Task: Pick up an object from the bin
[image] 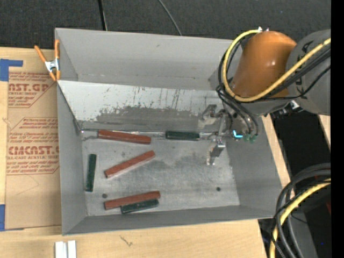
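Grey bin [161, 63], your gripper [214, 135] low inside it, nothing picked yet.
Its fingers stand apart with nothing between them, just beside the right end of a dark green stick [181, 136] that lies along the bin's back edge. A red stick [129, 164] lies mid-floor, with more toward the left and front edges. You have the closing and the lift left to do.
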`<action>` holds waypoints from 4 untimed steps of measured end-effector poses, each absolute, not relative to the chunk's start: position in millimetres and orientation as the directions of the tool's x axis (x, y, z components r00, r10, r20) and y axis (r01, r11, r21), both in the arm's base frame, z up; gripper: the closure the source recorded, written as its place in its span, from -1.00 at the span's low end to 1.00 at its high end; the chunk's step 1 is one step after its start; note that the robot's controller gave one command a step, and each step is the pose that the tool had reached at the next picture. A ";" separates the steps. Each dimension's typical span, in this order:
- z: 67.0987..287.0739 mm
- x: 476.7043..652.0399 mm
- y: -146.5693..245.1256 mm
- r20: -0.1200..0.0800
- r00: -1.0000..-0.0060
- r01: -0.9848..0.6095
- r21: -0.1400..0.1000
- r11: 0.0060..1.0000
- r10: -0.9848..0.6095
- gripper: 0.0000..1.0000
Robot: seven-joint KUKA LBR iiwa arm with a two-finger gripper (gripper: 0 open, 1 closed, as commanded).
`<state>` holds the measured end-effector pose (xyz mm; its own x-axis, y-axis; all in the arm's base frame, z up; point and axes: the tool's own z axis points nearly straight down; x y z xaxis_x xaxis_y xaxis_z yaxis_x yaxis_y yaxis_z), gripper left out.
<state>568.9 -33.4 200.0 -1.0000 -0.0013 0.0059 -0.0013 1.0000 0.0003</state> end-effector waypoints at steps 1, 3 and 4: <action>204.6 570.6 -33.5 -0.002 -1.000 -0.002 0.000 1.000 -0.002 -1.00; 119.3 534.0 15.9 0.001 -0.986 -0.166 0.001 0.986 -0.166 -1.00; 125.3 564.8 59.3 -0.001 -0.993 -0.119 0.001 0.993 -0.119 -1.00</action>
<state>564.8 59.3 125.3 -0.9929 -0.1191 -0.0009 -0.1191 0.9929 0.0010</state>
